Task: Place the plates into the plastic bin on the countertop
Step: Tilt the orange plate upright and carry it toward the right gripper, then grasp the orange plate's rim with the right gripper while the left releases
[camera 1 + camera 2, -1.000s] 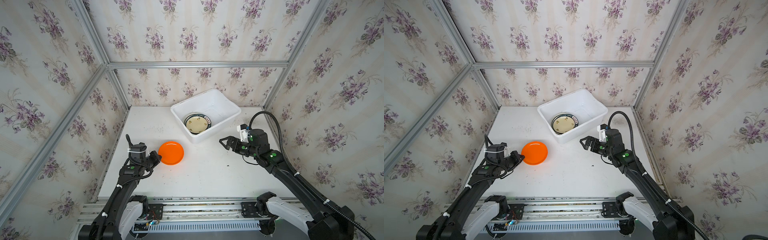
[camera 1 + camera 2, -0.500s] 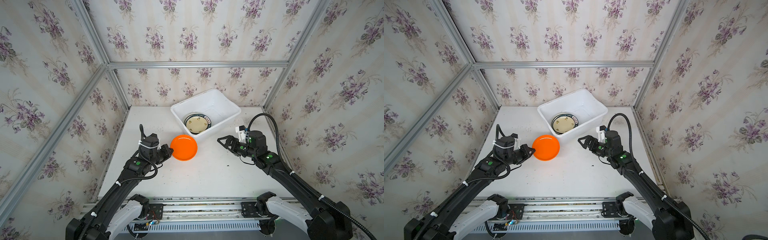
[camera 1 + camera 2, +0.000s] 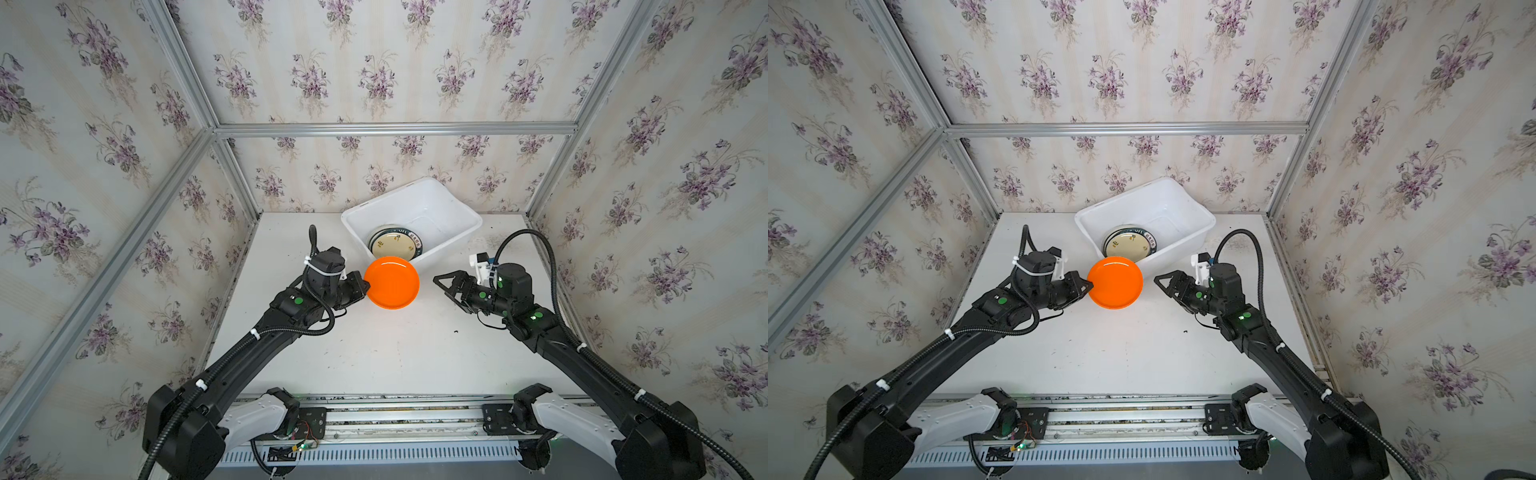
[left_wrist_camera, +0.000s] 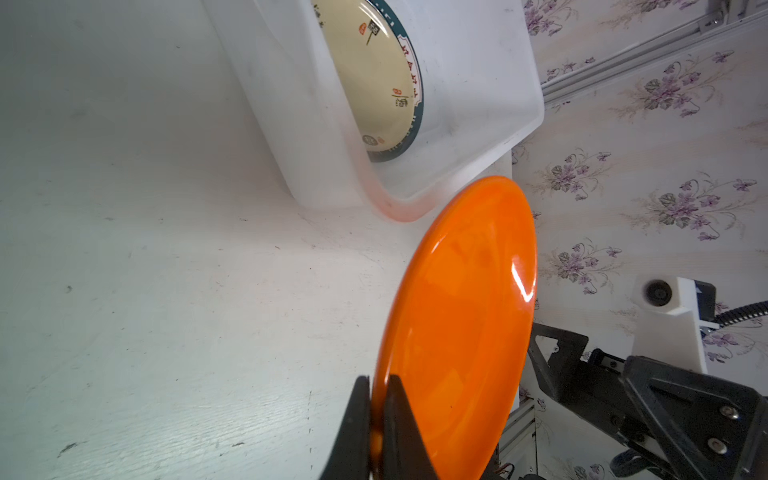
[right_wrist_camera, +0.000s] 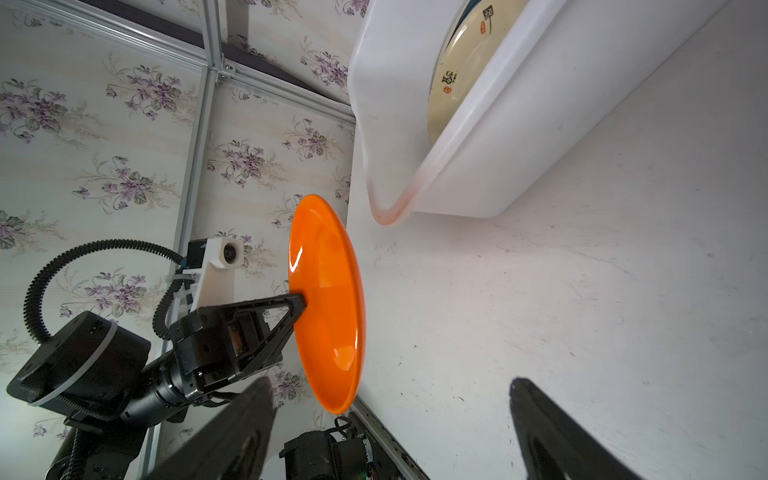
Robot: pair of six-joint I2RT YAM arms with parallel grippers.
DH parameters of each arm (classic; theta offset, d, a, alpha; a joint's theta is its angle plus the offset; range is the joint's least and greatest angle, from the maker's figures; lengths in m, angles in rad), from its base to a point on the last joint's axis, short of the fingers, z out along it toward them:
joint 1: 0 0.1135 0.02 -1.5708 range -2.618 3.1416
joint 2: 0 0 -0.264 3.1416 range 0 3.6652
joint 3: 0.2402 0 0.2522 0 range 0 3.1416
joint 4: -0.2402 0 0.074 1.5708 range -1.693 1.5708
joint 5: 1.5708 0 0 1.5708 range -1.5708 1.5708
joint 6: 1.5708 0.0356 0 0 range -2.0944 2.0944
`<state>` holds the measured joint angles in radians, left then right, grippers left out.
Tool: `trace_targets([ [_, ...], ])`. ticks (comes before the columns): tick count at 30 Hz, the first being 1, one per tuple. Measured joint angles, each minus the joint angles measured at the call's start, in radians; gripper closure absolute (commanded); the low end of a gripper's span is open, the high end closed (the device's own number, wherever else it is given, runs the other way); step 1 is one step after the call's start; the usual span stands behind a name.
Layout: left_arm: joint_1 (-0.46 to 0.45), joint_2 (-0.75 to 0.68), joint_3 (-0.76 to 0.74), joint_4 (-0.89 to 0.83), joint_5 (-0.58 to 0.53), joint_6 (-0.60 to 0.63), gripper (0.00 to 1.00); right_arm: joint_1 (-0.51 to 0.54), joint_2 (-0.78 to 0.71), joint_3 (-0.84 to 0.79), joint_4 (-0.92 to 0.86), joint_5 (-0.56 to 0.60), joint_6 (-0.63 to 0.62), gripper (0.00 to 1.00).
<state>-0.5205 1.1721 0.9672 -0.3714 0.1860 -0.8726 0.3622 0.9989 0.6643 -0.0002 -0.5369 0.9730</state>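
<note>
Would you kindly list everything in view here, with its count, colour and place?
orange plate: one, glossy orange, lifted above the countertop beside the bin's near corner.
plates in the bin: a stack, top one cream with a dark lettered rim; the number beneath cannot be told.
plastic bin: one, white, at the back of the countertop.
countertop: one, white with dark specks.
aluminium framing: silver, edging the enclosure.
walls: floral-papered, pale with purple flowers.
left claw: one, black, shut on the orange plate's rim.
right claw: one, black, open and empty, facing the plate.
</note>
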Motion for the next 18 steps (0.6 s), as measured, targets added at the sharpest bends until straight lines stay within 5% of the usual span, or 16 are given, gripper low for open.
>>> trace_targets([
  [7, -0.074, 0.106, 0.094, 0.028, 0.003, 0.000, 1.00, 0.000, -0.016, 0.000, 0.019, 0.000, 0.015, 0.29],
  [15, -0.129, 0.163, 0.138, 0.040, 0.023, 0.000, 1.00, 0.000, -0.013, -0.005, 0.030, 0.000, 0.032, 0.71],
  [18, -0.131, 0.167, 0.138, 0.048, 0.029, -0.001, 1.00, -0.001, -0.013, -0.006, 0.028, 0.005, 0.033, 0.77],
])
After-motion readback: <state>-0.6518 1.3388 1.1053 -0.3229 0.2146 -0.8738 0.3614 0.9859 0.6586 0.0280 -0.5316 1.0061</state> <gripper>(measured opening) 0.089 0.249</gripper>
